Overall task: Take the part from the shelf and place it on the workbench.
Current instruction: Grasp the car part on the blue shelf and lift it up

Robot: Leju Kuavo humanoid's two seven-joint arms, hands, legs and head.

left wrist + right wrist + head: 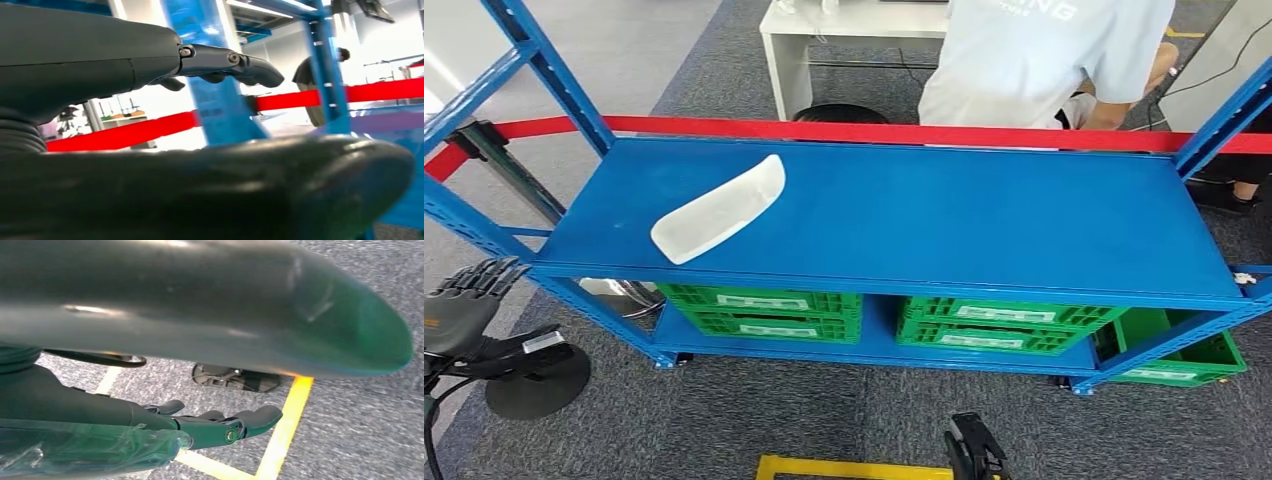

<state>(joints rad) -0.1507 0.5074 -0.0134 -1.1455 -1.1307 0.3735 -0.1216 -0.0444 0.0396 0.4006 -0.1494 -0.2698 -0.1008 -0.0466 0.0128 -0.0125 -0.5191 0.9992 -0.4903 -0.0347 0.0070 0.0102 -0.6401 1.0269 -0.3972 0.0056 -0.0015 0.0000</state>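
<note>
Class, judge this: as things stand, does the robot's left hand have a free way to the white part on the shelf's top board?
Probably yes. The left hand hangs open beside the shelf's left end, and the white part lies uncovered near that end.

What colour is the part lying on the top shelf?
White. The part shows best in the head view, lying on the blue shelf.

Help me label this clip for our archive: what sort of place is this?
Probably a workshop or robot test area: a blue metal shelf holding a white part, green crates stored below, and a red barrier with yellow floor marking.
</note>
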